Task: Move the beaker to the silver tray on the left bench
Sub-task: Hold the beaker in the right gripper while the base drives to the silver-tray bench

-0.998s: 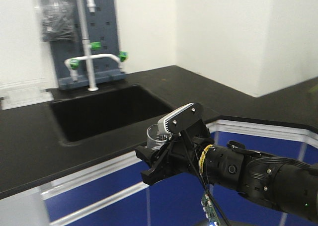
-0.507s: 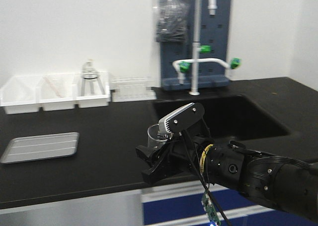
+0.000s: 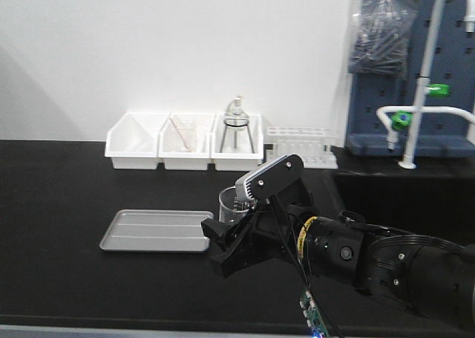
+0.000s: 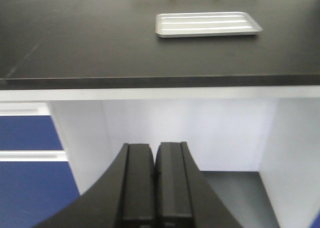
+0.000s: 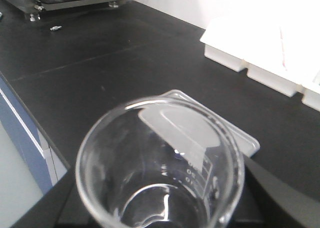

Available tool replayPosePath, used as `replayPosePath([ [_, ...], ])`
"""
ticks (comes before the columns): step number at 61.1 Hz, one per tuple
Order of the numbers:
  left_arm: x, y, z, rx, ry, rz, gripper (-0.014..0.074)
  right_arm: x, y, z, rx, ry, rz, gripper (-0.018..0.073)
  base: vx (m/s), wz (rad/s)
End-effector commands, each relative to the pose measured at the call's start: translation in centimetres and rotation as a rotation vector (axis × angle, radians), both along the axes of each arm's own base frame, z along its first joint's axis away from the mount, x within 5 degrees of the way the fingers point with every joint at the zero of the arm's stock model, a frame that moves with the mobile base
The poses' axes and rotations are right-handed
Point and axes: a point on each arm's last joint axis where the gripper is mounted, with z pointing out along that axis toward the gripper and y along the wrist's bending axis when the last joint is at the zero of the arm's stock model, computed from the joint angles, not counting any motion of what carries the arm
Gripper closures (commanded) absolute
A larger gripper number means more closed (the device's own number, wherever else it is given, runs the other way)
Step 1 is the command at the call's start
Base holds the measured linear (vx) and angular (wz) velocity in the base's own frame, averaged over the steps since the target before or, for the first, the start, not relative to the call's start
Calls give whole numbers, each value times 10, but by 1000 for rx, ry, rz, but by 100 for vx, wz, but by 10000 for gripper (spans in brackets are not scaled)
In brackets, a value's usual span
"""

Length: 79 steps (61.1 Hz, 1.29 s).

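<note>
Looking nearest, you see your left pincer [image 4: 156, 185] pressed together below the worktop [image 4: 75, 47] edge. Your right pincer [image 3: 226, 241] is clamped on the beaker [image 3: 231, 205], upright and raised, just beside the silver tray [image 3: 152, 230] at its right end. Farther back, white bins [image 3: 185, 141] sit against the wall.

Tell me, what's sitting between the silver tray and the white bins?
Nothing. Just bare black bench top separates the silver tray from the white bins, as the front-facing view shows.

The left gripper [image 4: 155, 155] sits closed below the left bench [image 4: 90, 47]; the silver tray [image 4: 207, 24] lies on it.
</note>
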Motion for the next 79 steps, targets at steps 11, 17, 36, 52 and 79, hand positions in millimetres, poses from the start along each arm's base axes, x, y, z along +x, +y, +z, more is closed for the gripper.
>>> replayPosePath([
  [11, 2, 0, 1, -9, -67, 1, 595, -6, -1, 32, 79, -76, 23, 571, 27, 22],
  [17, 2, 0, 1, -9, -67, 1, 595, -6, -1, 32, 79, -76, 23, 571, 27, 16],
  [36, 2, 0, 1, -9, -67, 1, 595, -6, -1, 32, 79, -76, 23, 571, 25, 10],
  [52, 2, 0, 1, -9, -67, 1, 595, -6, -1, 32, 79, -76, 23, 571, 19, 0],
  [79, 2, 0, 1, -9, -67, 1, 595, -6, -1, 32, 79, -76, 23, 571, 12, -8],
])
